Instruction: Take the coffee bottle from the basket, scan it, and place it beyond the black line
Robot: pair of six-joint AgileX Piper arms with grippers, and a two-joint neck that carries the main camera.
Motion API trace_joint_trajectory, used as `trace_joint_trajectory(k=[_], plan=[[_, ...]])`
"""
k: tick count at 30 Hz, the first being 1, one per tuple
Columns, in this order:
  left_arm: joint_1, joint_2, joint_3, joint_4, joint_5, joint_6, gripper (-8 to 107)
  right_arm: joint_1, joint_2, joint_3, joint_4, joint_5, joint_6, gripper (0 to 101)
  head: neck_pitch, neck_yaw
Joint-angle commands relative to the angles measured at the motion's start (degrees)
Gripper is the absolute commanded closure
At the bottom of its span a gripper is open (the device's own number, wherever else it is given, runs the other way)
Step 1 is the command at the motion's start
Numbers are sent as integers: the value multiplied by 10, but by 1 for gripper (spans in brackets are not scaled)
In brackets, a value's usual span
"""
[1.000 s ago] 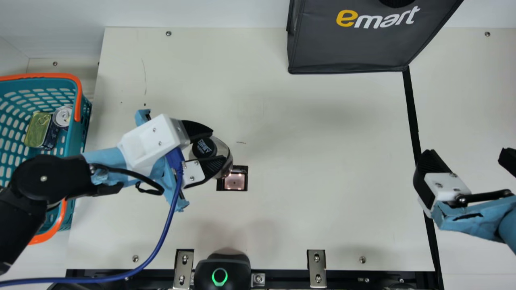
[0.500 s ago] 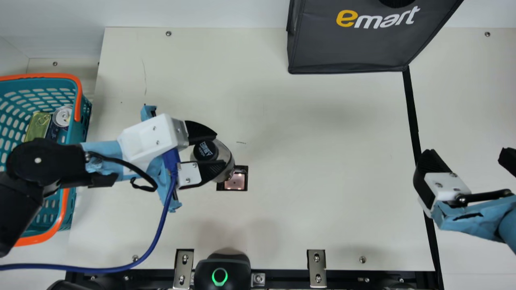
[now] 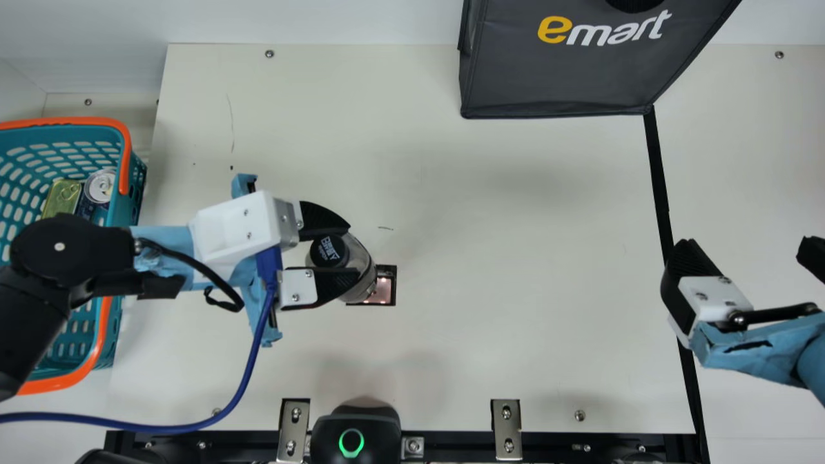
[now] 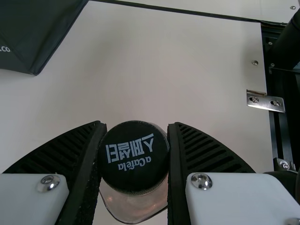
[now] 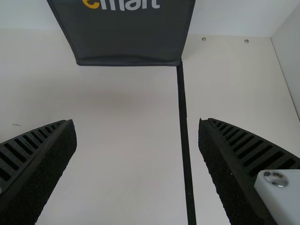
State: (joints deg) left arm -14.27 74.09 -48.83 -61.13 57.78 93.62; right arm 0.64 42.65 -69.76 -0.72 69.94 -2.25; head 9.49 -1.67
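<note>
With the left gripper (image 3: 352, 251) closed to the width of the coffee bottle (image 3: 363, 269), which seems held over the edge of the lit scanner window (image 3: 385, 290), and the right gripper (image 3: 749, 247) wide and empty, slow turning without slackening should scan best.

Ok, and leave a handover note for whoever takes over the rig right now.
Left end effector: closed on the coffee bottle, which partly covers the lit square window in the main view.
Right end effector: open and empty, by the black line.
Done: coffee bottle is out of the basket.
Unclear: whether the scan has registered.
Left: confirm the scan, then set the coffee bottle beyond the black line.
</note>
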Motion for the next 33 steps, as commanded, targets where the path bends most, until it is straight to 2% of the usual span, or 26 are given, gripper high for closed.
trace_joint_trajectory(k=[1,31,33], plan=[[-2,2,2,-2,1,5,89,0,0,0,0,0,0,10,-16,1],[-10,22,36,-35,-20,78,89,0,0,0,0,0,0,10,-16,1],[-12,22,37,-37,-22,78,82,0,0,0,0,0,0,10,-16,1]])
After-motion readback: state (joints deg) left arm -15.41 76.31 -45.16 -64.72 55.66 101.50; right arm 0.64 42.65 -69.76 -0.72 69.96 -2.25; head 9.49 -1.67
